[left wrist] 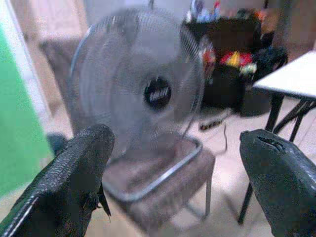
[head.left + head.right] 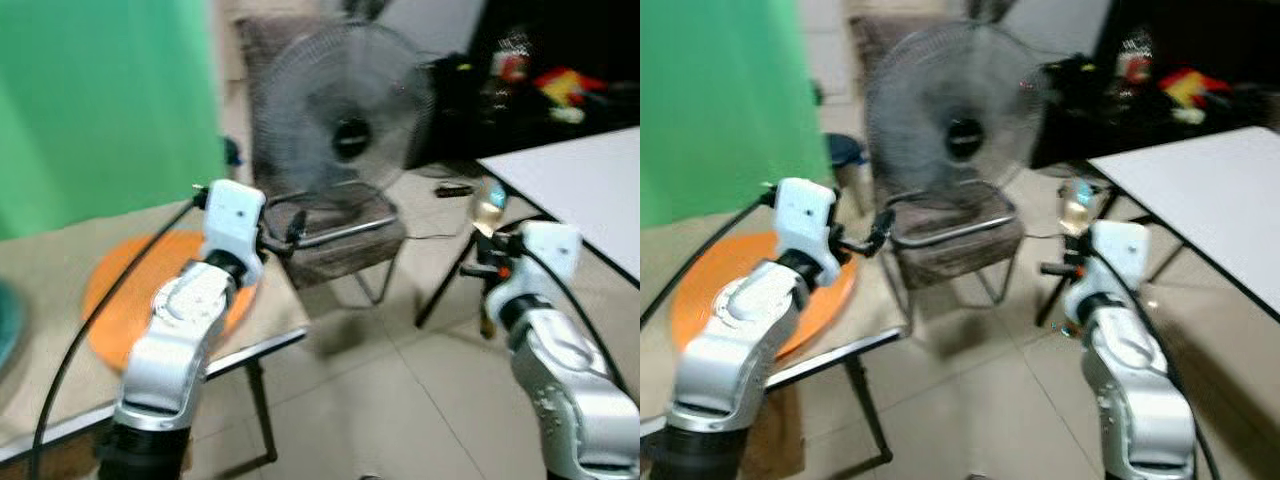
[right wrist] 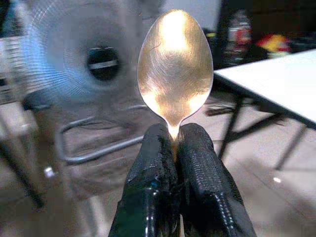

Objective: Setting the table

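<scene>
We see two silver, rounded arm shells ending in white boxy wrist blocks, a black cable looping along each. The left gripper (image 1: 173, 182) and right gripper (image 3: 175, 148) have thick black fingers with a woven, textured skin

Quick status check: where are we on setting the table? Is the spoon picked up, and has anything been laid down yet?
Done: the spoon is picked up, its neck pinched in the shut right end effector, bowl pointing up. In hand: the robot is carrying it past the fan on its chair. The left end effector is open and empty. Left: placing it. An orange mat lies on the near table, and the white table shows nothing laid.
</scene>
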`<state>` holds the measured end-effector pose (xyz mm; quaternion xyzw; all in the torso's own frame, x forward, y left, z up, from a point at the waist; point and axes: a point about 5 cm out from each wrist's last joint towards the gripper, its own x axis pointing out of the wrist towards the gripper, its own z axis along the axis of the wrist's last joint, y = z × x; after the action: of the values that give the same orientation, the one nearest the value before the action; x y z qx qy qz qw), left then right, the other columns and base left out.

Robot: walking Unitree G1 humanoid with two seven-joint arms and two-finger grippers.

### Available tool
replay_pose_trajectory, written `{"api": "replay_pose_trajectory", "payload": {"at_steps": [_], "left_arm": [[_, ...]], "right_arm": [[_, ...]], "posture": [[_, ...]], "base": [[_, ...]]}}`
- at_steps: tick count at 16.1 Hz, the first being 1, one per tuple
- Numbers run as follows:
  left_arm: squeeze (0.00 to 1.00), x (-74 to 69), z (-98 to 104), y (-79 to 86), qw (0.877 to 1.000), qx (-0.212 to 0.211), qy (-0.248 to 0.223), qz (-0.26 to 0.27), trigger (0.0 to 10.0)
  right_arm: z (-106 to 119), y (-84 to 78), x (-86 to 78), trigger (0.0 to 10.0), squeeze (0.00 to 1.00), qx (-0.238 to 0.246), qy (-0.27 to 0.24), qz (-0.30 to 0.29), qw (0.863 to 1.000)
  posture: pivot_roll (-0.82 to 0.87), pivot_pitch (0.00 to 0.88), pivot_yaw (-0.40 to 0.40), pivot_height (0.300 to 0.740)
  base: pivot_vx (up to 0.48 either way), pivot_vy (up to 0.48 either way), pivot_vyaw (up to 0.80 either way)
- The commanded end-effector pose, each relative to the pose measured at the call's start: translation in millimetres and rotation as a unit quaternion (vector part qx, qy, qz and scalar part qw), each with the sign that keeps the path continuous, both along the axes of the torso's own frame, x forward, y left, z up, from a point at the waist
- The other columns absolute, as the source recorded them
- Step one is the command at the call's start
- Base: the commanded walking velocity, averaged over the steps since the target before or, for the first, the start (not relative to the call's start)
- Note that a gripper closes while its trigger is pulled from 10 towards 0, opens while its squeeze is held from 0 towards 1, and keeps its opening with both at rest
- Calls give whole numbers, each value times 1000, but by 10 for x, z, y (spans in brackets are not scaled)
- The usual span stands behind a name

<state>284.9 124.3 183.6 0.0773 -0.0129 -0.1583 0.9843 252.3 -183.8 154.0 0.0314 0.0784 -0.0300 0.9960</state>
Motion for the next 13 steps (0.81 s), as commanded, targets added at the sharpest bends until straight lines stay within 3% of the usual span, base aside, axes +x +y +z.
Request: {"api": "replay_pose_trajectory", "payload": {"at_steps": [1, 8, 10, 13], "left_arm": [[0, 23, 11, 86, 999, 21, -13, 22, 10000], [0, 40, 7, 80, 999, 24, -20, 20, 10000], [0, 46, 8, 86, 999, 22, -22, 19, 10000], [0, 44, 9, 93, 1000, 14, -19, 14, 10000]], "right_arm": [[23, 24, 13, 10000, 0, 14, 2, 3, 1000], [75, 51, 30, 10000, 0, 16, -2, 8, 1000], [46, 86, 41, 10000, 0, -38, 4, 23, 999], [50, 54, 70, 10000, 0, -41, -1, 2, 999]], "posture": [[76, 0, -58, 740], [71, 0, -54, 740], [72, 0, -54, 740], [76, 0, -57, 740]], "base": [[0, 0, -788], [0, 0, -787], [0, 0, -747], [166, 0, -646]]}}
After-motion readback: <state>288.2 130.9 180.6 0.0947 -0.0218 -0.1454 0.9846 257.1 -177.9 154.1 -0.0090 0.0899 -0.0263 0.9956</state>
